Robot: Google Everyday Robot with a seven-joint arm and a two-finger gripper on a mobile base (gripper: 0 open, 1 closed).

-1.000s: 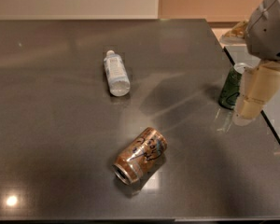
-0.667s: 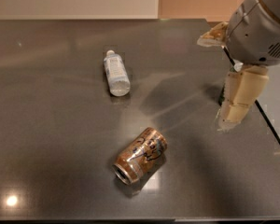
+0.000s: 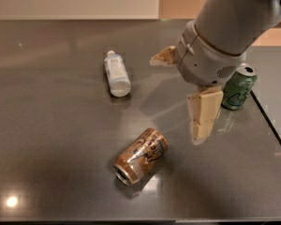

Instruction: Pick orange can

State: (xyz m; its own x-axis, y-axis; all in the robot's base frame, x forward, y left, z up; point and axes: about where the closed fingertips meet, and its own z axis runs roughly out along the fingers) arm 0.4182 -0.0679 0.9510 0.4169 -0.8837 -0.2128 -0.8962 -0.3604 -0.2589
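Observation:
The orange can (image 3: 141, 156) lies on its side on the dark grey table (image 3: 51, 139), near the front middle, its open end toward the front left. My gripper (image 3: 175, 99) hangs above the table up and to the right of the can, apart from it. It is open: one cream finger (image 3: 203, 116) points down, the other (image 3: 161, 56) sticks out to the left. Nothing is held.
A green can (image 3: 239, 87) stands upright at the right, partly behind the arm, close to the table's right edge (image 3: 271, 125). A clear plastic water bottle (image 3: 117, 73) lies on its side at the back middle-left.
The arm has moved left from the right edge to over the table, nearer the orange can. The green can now shows behind it. The cans and the bottle have not moved.

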